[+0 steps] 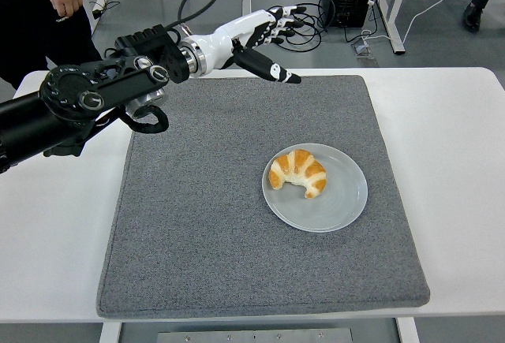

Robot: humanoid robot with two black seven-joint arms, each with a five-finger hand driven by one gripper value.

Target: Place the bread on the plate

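A golden croissant (pixel 298 173) lies on the left half of a pale grey round plate (pixel 339 201), which sits on the grey mat. My left hand (pixel 272 39) hangs high over the mat's far edge, well away from the croissant, fingers spread and holding nothing. Its black arm (pixel 87 98) reaches in from the left edge. My right arm is out of the picture.
The grey mat (pixel 205 233) covers most of the white table (pixel 454 146). A person in dark clothes (pixel 47 12) stands at the far left corner. Cables (pixel 296 24) and a black box lie on the floor beyond the table.
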